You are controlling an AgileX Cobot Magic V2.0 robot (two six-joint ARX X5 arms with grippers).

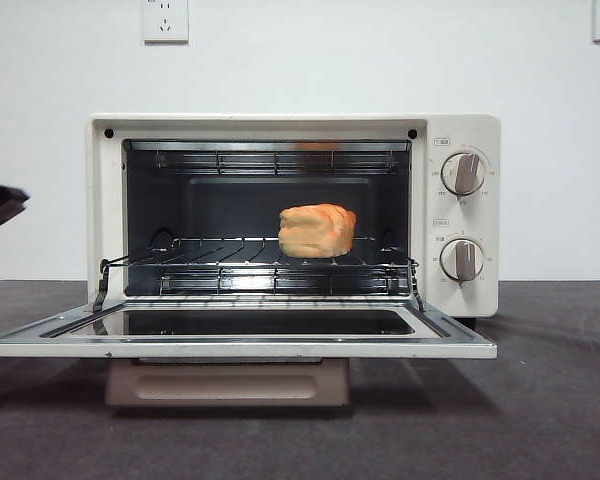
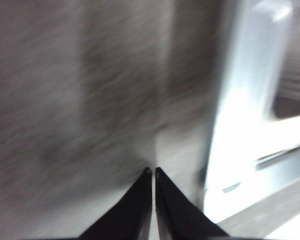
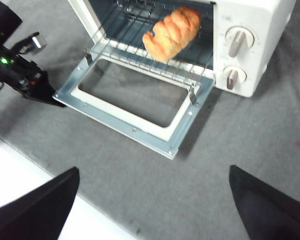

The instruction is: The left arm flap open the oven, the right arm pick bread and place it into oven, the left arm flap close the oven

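- Bread: on the wire rack inside the oven, right of centre.
- Oven door: flapped down flat, fully open.
- Left pincer: jaws nearly closed, empty, beside the door's corner.
- Right pincer: jaws wide, empty, above the grey desk.

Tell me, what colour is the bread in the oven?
Golden orange; the bread shows best in the front view.
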